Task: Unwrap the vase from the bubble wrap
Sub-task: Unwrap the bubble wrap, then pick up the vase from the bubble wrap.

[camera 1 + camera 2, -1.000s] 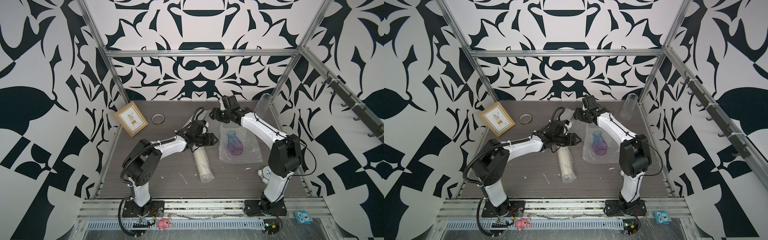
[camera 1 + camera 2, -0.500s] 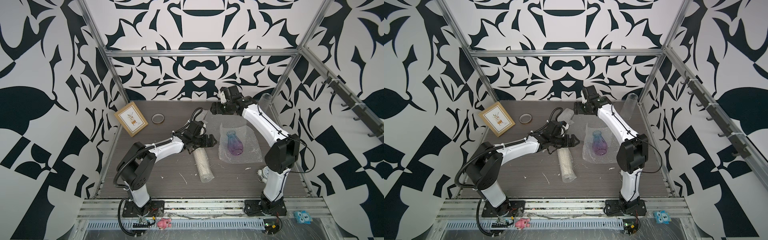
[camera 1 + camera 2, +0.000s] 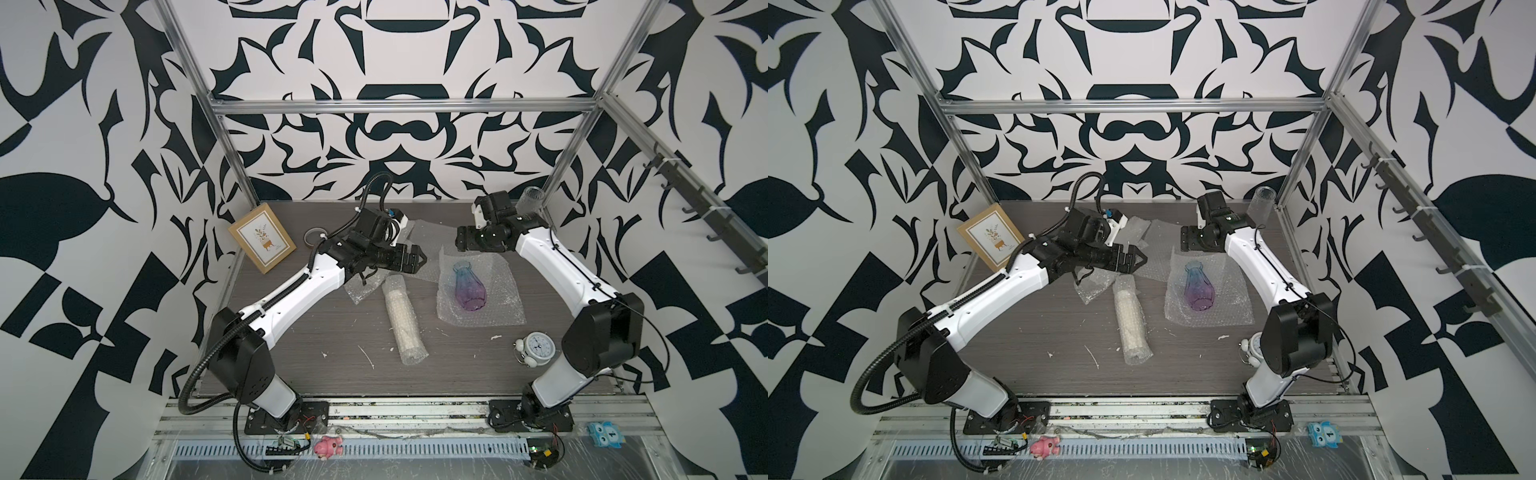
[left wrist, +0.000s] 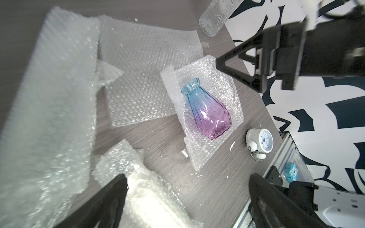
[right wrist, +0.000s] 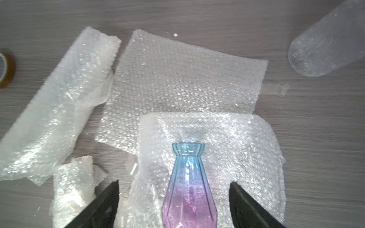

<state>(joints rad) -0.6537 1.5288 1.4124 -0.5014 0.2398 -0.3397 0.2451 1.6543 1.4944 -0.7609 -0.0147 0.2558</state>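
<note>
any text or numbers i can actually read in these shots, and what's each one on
"1": on the belly of the small blue owl figure at the front edge of the rig
alarm clock: the dial has numerals, but they are too small to read
framed picture: a plant drawing, no legible words
vase and bubble wrap: no print visible

The vase [image 3: 468, 286] lies on the bubble wrap [image 3: 503, 305].

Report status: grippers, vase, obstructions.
Left gripper open, empty. Right gripper open, near vase neck. Vase bare, lying on flat bubble wrap. Wrapped roll alongside, apart.
</note>
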